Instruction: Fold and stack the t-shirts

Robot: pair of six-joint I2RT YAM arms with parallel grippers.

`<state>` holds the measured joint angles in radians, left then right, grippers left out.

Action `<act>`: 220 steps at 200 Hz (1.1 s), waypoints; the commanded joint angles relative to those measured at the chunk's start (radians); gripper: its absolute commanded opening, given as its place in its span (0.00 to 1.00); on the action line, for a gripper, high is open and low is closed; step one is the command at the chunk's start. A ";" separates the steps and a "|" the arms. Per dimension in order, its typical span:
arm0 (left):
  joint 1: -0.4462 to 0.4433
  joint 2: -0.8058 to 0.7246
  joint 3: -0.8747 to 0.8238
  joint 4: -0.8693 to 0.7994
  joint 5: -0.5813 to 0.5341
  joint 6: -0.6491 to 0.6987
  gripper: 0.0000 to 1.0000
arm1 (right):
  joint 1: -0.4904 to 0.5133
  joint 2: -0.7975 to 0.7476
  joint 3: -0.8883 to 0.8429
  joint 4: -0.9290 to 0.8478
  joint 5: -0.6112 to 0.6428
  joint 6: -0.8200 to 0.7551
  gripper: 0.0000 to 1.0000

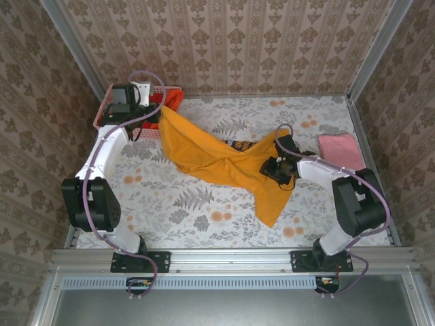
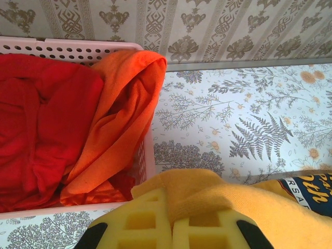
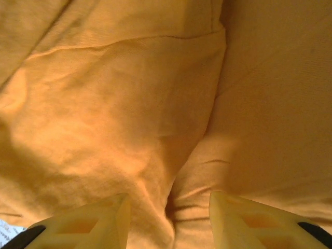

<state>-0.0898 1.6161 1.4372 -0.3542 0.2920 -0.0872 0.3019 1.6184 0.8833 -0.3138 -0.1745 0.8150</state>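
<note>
Yellow t-shirt [image 1: 204, 153]: out on the worktop [image 1: 170, 210], pulled into a long twisted band. Not flat, not folded.

- Long axis: diagonal, from the far-left corner beside the basket [image 1: 109, 112] down to a tapered tip at the near right. Far-left end is lifted off the worktop; the rest lies on it.
- Dark logo [image 1: 239, 145] peeks out along the far edge near mid-length, partly under a fold. Cannot tell which end is collar and which is hem.
- Left fingers [image 2: 148, 223]: pads pressed together, a yellow edge pinched between them and draped over the tips. Held up just beside the basket wall.
- Right fingers [image 3: 88, 225]: apart, low over the cloth near the shirt's right-hand part, a raised crease running between them. Nothing clamped.
- Red t-shirt [image 2: 41, 119] and orange t-shirt [image 2: 124, 114]: bunched in the basket, orange one spilling over the rim.
- Pink t-shirt [image 1: 338, 147]: folded, far right of the worktop, apart from the yellow one.

Judgement: the step in hand is spreading the yellow shirt, before any fold. The next move probably calls for the right fingers to close on that crease or an edge, then both arms to draw apart, untwist the band and lay it flat. Risk: a mid-cloth pinch may keep the twist.
</note>
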 commanded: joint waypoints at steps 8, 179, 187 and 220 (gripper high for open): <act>0.006 -0.035 -0.004 0.008 0.018 -0.009 0.00 | -0.004 0.057 0.051 0.028 -0.043 0.042 0.41; 0.031 -0.138 -0.010 0.038 -0.003 -0.004 0.00 | -0.034 -0.262 0.165 -0.022 0.214 -0.137 0.00; 0.039 -0.149 0.012 0.041 -0.005 -0.011 0.00 | -0.051 -0.310 0.202 -0.030 0.225 -0.169 0.00; 0.062 -0.178 0.143 0.030 -0.007 -0.005 0.00 | -0.139 -0.456 0.377 -0.031 0.221 -0.263 0.00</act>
<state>-0.0483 1.4906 1.4631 -0.3565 0.2905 -0.0872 0.2142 1.2633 1.1347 -0.3161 -0.0093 0.6704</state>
